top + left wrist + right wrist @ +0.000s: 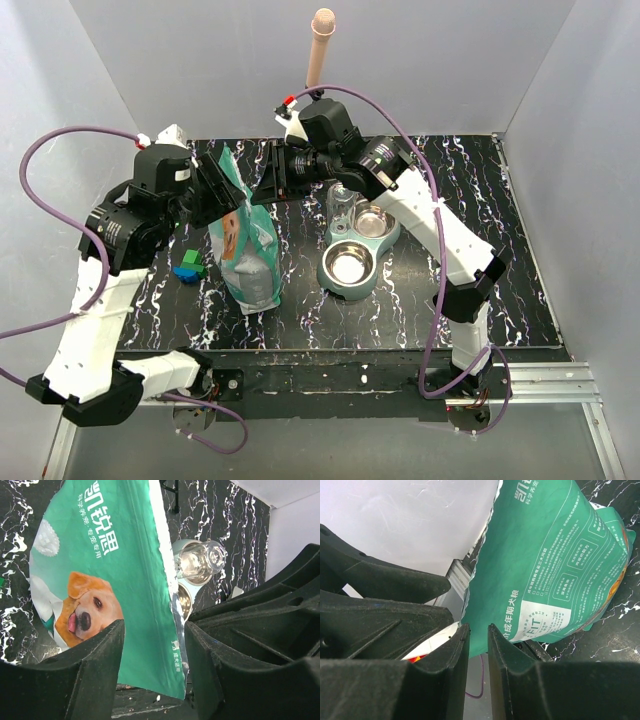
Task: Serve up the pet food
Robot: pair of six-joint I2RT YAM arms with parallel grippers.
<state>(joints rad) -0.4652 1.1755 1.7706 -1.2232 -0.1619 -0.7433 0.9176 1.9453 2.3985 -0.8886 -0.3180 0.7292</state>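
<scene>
Pet-food bag (pixel 245 255), teal with a dog's face, stands on the tabletop (pixel 500 260) left of the teal double feeder (pixel 330 287); its kibble I cannot see; left hand (pixel 152 665) gapes wide around its top edge; right hand (pixel 476 650) is narrow, bag edge in the gap, grip I cannot tell; near steel bowl (pixel 348 265) shows bare metal.

We saw a glossy, crinkled plastic-film bag (pixel 245 250) and polished, mirror-bright metal bowls (pixel 347 265). The tabletop (pixel 530 300) looked smooth and glossy, black with white marbling.
</scene>
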